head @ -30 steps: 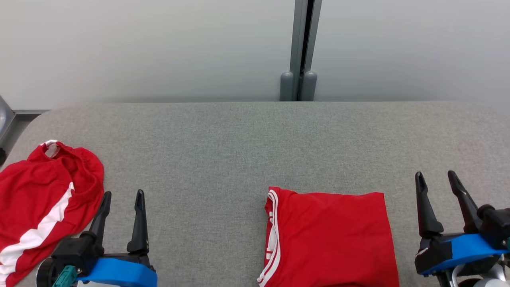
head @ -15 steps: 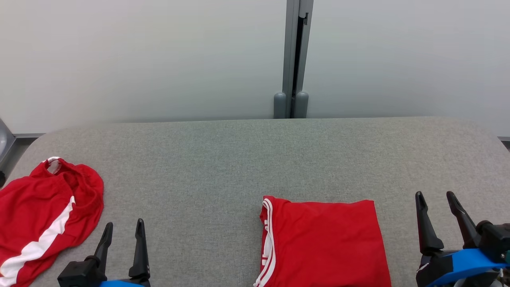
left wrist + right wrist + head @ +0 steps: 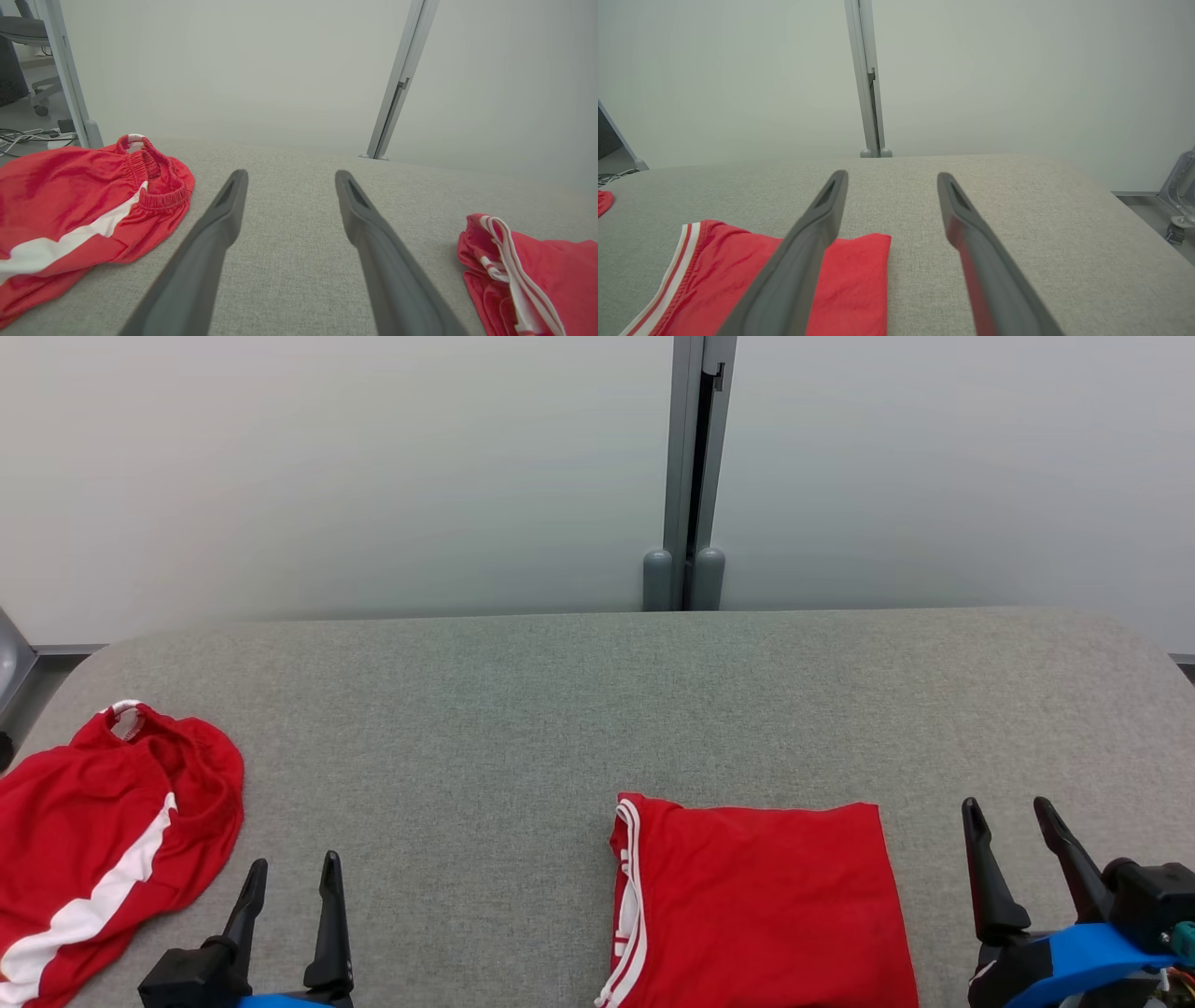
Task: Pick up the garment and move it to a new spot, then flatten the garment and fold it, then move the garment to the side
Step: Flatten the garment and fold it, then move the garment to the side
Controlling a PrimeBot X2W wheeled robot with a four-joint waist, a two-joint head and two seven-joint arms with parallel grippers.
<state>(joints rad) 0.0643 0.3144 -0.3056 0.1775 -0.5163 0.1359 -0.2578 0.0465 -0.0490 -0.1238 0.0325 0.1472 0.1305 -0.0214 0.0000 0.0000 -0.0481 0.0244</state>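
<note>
**Next grab: the folded red garment, taken at its right edge**

Both claws are spread wide and empty above the grey fabric-covered table (image 3: 523, 709). The left claw (image 3: 294, 861) has nothing between its dark fingers, and neither does the right claw (image 3: 1005, 805).

The crumpled red shorts with a white side stripe (image 3: 103, 812) lie just outboard of the left claw. Their gathered elastic waistband is bunched ahead and to the left of its fingertips. The neatly folded red garment with white-striped trim (image 3: 756, 905) lies flat between the two claws, nearer the right one. Its far corner sits just inboard of that claw's left finger.

The folded piece looks finished, so the step in hand is probably taking hold of it with the right claw to move it to the side. To do it well:
- Bring the right claw inward and come down on the right edge of the folded piece.
- Close through all the layers without pinching the table cover.
- Carry the folded piece to the side.
- Handle the folded piece gently, since a dragged hem could undo it.
</note>
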